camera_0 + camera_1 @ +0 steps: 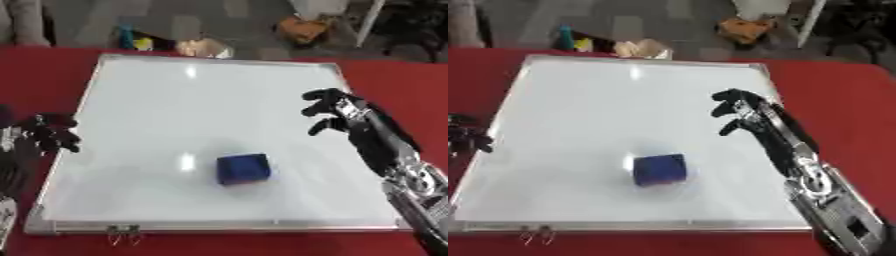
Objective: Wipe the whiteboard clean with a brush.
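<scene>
A white whiteboard [175, 90] with a silver frame lies flat on the red table; I see no marks on it. A dark blue block-shaped brush [243, 168] sits on the board's lower middle, with no hand touching it. My right hand [335, 111] hovers over the board's right edge, to the upper right of the brush, fingers relaxed and slightly curled, holding nothing. My left hand [48, 132] hovers near the board's left edge, fingers curled, holding nothing.
The red table [411, 85] surrounds the board. A metal clip [122, 231] hangs at the board's near edge. Beyond the table, on the grey floor, lie several loose items [175, 45] and a brown bag [302, 27].
</scene>
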`<state>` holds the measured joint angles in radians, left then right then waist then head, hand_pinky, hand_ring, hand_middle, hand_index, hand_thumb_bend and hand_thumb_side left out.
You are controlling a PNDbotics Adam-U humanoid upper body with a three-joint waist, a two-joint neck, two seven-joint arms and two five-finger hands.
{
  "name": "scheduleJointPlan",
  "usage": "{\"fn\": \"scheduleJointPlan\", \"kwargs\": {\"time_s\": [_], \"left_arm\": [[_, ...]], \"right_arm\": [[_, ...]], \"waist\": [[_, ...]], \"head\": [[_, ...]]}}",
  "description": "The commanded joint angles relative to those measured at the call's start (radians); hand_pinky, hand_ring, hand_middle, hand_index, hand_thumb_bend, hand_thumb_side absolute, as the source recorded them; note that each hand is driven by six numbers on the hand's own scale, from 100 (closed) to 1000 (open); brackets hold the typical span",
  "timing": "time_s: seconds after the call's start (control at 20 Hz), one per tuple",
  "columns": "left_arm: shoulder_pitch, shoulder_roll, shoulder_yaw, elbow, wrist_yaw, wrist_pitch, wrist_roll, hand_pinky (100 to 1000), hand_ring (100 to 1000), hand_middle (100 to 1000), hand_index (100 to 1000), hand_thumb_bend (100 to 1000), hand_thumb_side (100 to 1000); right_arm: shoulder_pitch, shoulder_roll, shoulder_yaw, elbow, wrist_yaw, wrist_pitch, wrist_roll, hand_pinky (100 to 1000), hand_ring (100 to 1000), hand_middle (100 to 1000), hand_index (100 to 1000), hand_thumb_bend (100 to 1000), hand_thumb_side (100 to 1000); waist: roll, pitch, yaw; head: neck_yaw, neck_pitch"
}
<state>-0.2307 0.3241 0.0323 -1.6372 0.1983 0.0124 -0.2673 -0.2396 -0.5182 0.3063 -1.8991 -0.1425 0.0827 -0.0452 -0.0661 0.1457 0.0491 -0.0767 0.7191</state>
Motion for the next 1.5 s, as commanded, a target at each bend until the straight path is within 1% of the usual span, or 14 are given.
{"fn": "scheduleJointPlan", "kwargs": {"time_s": [0.05, 0.25, 0.45, 0.5, 0.6, 0.7, 0.75, 0.95, 1.05, 1.1, 1.2, 1.4, 1.45, 1.5], "left_arm": [[-0.018, 0.011, -0.002, -0.013, 0.005, -0.002, -0.004, 533, 557, 610, 672, 786, 1000], [-0.019, 0.011, -0.003, -0.013, 0.005, -0.001, -0.004, 532, 557, 610, 672, 787, 1000], [-0.020, 0.011, -0.003, -0.013, 0.005, -0.001, -0.005, 532, 557, 610, 672, 787, 1000], [-0.020, 0.011, -0.003, -0.013, 0.006, -0.001, -0.005, 532, 557, 611, 672, 788, 1000], [-0.020, 0.011, -0.004, -0.013, 0.005, 0.000, -0.005, 532, 557, 611, 672, 788, 1000], [-0.020, 0.011, -0.004, -0.013, 0.005, 0.000, -0.005, 532, 557, 611, 672, 789, 1000], [-0.020, 0.011, -0.004, -0.013, 0.005, 0.000, -0.005, 532, 557, 611, 672, 788, 1000], [-0.020, 0.011, -0.004, -0.013, 0.005, 0.001, -0.005, 532, 557, 611, 672, 789, 1000], [-0.020, 0.011, -0.004, -0.013, 0.005, 0.001, -0.005, 532, 557, 611, 672, 789, 1000], [-0.020, 0.011, -0.004, -0.013, 0.005, 0.001, -0.005, 532, 557, 611, 672, 789, 1000], [-0.020, 0.011, -0.004, -0.013, 0.005, 0.001, -0.005, 532, 557, 611, 672, 789, 1000], [-0.021, 0.011, -0.005, -0.013, 0.004, 0.001, -0.006, 532, 557, 611, 673, 790, 1000], [-0.021, 0.012, -0.005, -0.013, 0.004, 0.001, -0.006, 532, 557, 611, 673, 790, 1000], [-0.021, 0.012, -0.005, -0.013, 0.004, 0.001, -0.006, 532, 557, 611, 672, 790, 1000]], "right_arm": [[-0.020, -0.036, -0.003, -0.025, 0.018, -0.002, 0.017, 565, 763, 809, 540, 100, 932], [-0.033, -0.049, -0.001, -0.028, 0.035, -0.002, 0.038, 570, 770, 812, 508, 100, 922], [-0.046, -0.062, 0.002, -0.034, 0.059, 0.000, 0.061, 577, 774, 811, 465, 100, 889], [-0.049, -0.065, 0.003, -0.036, 0.066, 0.001, 0.068, 580, 777, 807, 448, 100, 847], [-0.057, -0.071, 0.006, -0.040, 0.085, 0.003, 0.085, 584, 779, 805, 442, 100, 805], [-0.063, -0.077, 0.009, -0.042, 0.103, 0.005, 0.104, 591, 781, 801, 432, 100, 728], [-0.066, -0.080, 0.011, -0.043, 0.112, 0.006, 0.114, 592, 781, 800, 431, 100, 717], [-0.078, -0.093, 0.016, -0.052, 0.157, 0.009, 0.163, 611, 789, 798, 416, 100, 471], [-0.084, -0.098, 0.018, -0.055, 0.184, 0.009, 0.190, 618, 790, 797, 415, 100, 406], [-0.087, -0.101, 0.020, -0.057, 0.198, 0.009, 0.203, 622, 793, 795, 419, 100, 330], [-0.092, -0.105, 0.022, -0.060, 0.228, 0.009, 0.231, 633, 794, 792, 424, 100, 243], [-0.105, -0.116, 0.030, -0.067, 0.284, 0.006, 0.290, 664, 800, 793, 426, 100, 185], [-0.107, -0.118, 0.031, -0.070, 0.299, 0.005, 0.305, 664, 800, 793, 426, 100, 185], [-0.111, -0.122, 0.032, -0.074, 0.313, 0.004, 0.319, 678, 800, 790, 426, 100, 159]], "waist": [[0.002, -0.012, 0.003], [0.000, -0.012, 0.010], [-0.002, -0.011, 0.015], [-0.002, -0.012, 0.015], [-0.003, -0.011, 0.017], [-0.004, -0.011, 0.019], [-0.005, -0.011, 0.019], [-0.007, -0.012, 0.020], [-0.008, -0.012, 0.021], [-0.008, -0.012, 0.022], [-0.009, -0.012, 0.023], [-0.011, -0.012, 0.026], [-0.011, -0.012, 0.027], [-0.012, -0.012, 0.028]], "head": [[-0.003, -0.010], [-0.004, -0.012], [-0.005, -0.012], [-0.005, -0.011], [-0.005, -0.011], [-0.005, -0.011], [-0.005, -0.011], [-0.004, -0.012], [-0.004, -0.012], [-0.004, -0.012], [-0.003, -0.011], [-0.002, -0.012], [-0.002, -0.012], [-0.002, -0.012]]}}
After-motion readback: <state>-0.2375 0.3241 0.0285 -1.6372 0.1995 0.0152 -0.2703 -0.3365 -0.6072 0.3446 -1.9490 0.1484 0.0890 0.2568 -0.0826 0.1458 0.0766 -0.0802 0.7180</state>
